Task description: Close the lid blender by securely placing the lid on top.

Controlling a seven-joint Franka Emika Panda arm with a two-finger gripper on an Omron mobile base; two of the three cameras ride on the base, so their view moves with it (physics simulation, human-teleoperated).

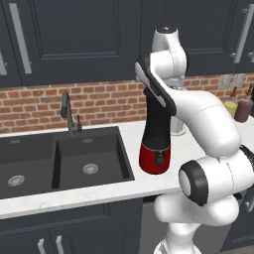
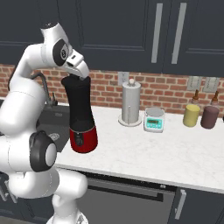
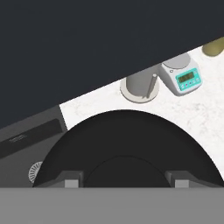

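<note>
- Gripper (image 2: 82,75) sits at the blender's (image 2: 81,118) rim, fingertips (image 3: 72,180) spread either side of the round matte-black lid (image 3: 127,144).
- Blender stands on speckled white counter (image 2: 175,153), beside the sink (image 1: 64,158); glossy red rounded base.

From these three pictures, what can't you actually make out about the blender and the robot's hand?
- Whether the lid sits fully on the blender: the hand covers the jar's top in the right base view, and the arm in the left base view.
- The digits on the scale: too small.
</note>
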